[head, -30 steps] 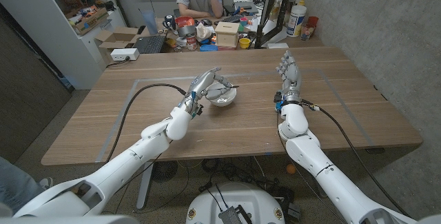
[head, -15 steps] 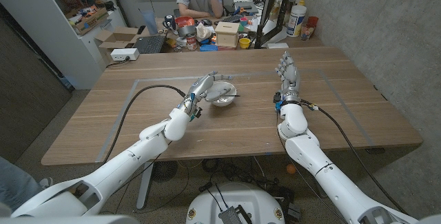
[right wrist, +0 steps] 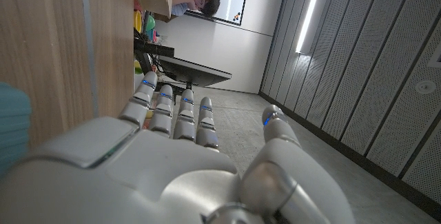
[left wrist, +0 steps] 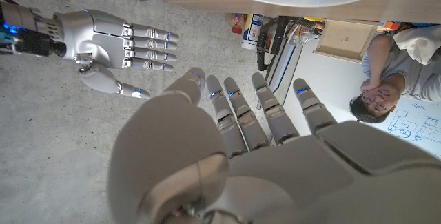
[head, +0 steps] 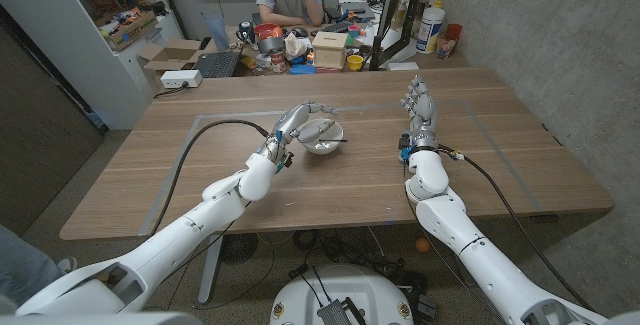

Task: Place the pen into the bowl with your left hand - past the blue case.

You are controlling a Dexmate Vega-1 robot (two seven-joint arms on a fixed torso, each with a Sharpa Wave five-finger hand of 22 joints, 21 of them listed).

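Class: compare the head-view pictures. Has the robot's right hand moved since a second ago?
No. The right hand hovers at the same spot above the table, fingers up, level with the same plank seams.

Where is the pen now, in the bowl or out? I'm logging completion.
In: the pen lies in the bowl, its end over the rim; the left hand holds nothing.

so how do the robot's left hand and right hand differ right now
The left hand reaches out beside the bowl, which has the pen in it; the right hand stands apart from the bowl. The left hand leans over towards the bowl; the right hand hovers upright, edge down. Both are empty, fingers extended.
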